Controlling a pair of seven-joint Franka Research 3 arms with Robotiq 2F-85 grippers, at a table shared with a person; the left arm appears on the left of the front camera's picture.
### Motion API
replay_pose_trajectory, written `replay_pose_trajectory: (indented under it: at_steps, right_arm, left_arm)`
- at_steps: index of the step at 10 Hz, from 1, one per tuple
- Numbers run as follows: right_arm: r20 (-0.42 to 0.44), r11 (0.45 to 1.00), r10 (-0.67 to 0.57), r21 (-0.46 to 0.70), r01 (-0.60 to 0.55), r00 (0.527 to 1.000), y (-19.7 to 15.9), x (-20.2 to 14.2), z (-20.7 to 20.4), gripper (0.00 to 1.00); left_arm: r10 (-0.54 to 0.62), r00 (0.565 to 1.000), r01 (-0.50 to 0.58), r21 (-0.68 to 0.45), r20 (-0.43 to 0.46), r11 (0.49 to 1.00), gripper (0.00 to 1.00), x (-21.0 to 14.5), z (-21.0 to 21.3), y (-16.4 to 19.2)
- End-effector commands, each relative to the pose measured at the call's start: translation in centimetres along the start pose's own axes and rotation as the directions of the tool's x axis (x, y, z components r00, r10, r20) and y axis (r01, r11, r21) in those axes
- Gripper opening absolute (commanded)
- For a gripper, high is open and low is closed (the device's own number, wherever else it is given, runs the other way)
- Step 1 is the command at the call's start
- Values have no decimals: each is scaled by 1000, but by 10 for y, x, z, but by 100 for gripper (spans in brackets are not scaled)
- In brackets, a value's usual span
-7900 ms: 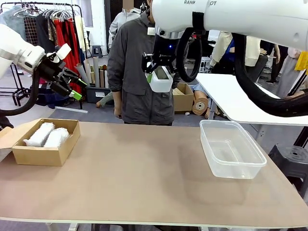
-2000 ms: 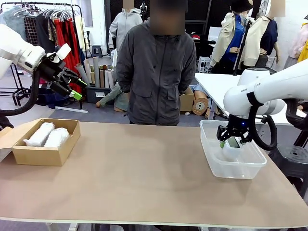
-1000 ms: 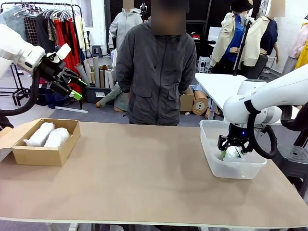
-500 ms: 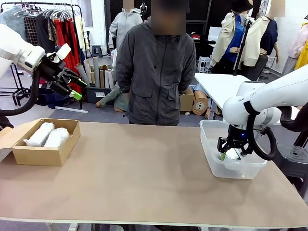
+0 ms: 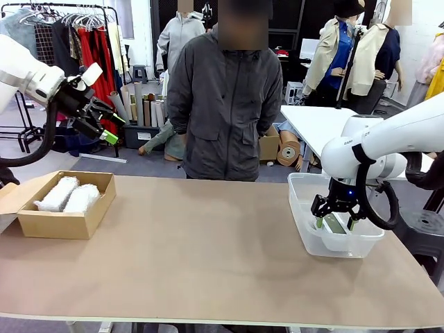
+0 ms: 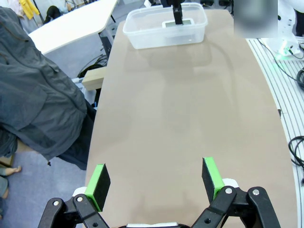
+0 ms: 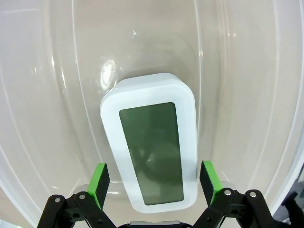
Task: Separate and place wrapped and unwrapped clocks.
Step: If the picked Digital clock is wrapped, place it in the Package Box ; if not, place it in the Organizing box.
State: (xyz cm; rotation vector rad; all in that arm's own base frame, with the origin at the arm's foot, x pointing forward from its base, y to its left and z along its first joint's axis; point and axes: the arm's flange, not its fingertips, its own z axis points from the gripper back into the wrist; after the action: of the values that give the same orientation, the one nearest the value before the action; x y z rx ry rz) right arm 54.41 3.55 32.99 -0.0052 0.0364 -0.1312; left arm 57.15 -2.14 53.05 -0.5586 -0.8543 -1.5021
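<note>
My right gripper [image 7: 153,183] released, straddling smooth rounded white clock [image 7: 151,139] in clear plastic tub [image 5: 305,239]; left gripper [image 6: 154,183] open; bubble-wrapped bundles [image 5: 68,195] in cardboard box [image 5: 59,223].

You have bare worktop [image 5: 208,257] between the cardboard box [image 5: 59,223] and clear tub [image 5: 305,232]; its walls hem the right claw [image 5: 334,223]
</note>
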Motion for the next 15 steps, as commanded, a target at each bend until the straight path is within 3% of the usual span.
replay_pose_trajectory:
  at_steps: [1,4,5,10,13,15]
  right_arm:
    - [7,999,36,8,-36,999,-1,-6,9,100]
    - [55,998,41,45,-43,998,0,-7,33,100]
    - [28,1000,14,4,-14,999,1,-1,17,100]
    - [24,1000,16,4,-16,1000,1,-1,16,100]
    - [85,976,217,14,-219,972,7,-2,82,100]
    - [157,918,393,-3,-397,906,14,-9,127,100]
  left_arm:
    - [5,1000,-5,5,-7,1000,100,1,2,-1]
    - [5,1000,-5,5,-7,1000,100,1,2,-1]
    - [5,1000,-5,5,-7,1000,100,1,2,-1]
    - [5,1000,-5,5,-7,1000,100,1,2,-1]
    - [5,1000,-5,5,-7,1000,100,1,2,-1]
    - [5,1000,-5,5,-7,1000,100,1,2,-1]
